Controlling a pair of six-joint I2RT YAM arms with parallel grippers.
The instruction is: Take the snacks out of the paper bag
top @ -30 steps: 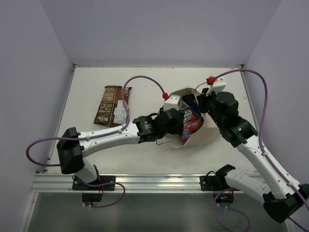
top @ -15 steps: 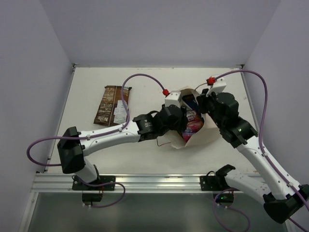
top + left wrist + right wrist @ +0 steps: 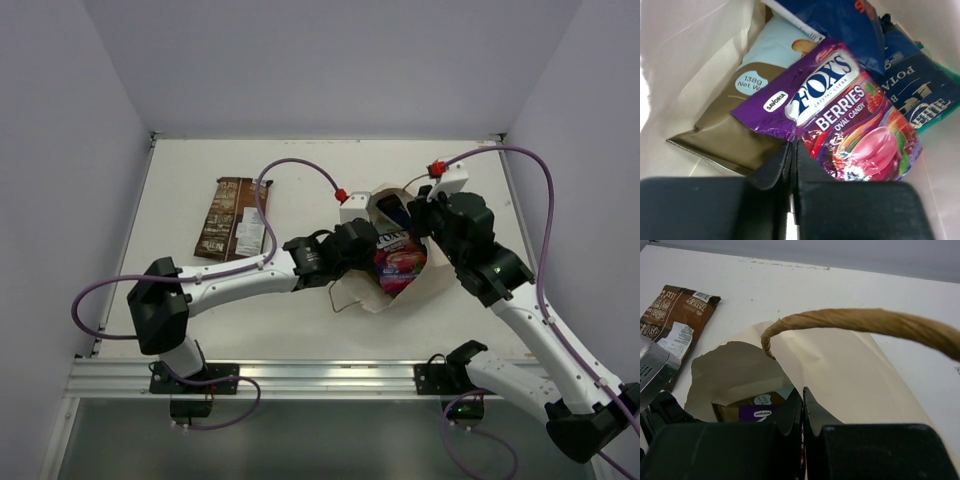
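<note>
The paper bag (image 3: 432, 272) stands upright, mouth open upward. My left gripper (image 3: 792, 148) is inside it, shut on the lower edge of the magenta-purple packet (image 3: 840, 105). Under that packet lies the light blue-and-tan chip bag (image 3: 735, 115). Blue-and-white packets (image 3: 920, 90) and a teal-green edge (image 3: 946, 111) lie behind it. My right gripper (image 3: 802, 392) is shut on the bag's upper rim (image 3: 850, 370), below the cord handle (image 3: 865, 320). The long dark brown packet (image 3: 232, 218) lies on the table to the left, outside the bag.
The left arm's purple cable (image 3: 300, 165) loops over the table between the brown packet and the bag. The other cord handle (image 3: 345, 300) sticks out at the front of the bag. White walls close in the table at the back and sides.
My left gripper has pushed further into the bag and closed on the purple packet. The right gripper keeps its hold on the rim.
</note>
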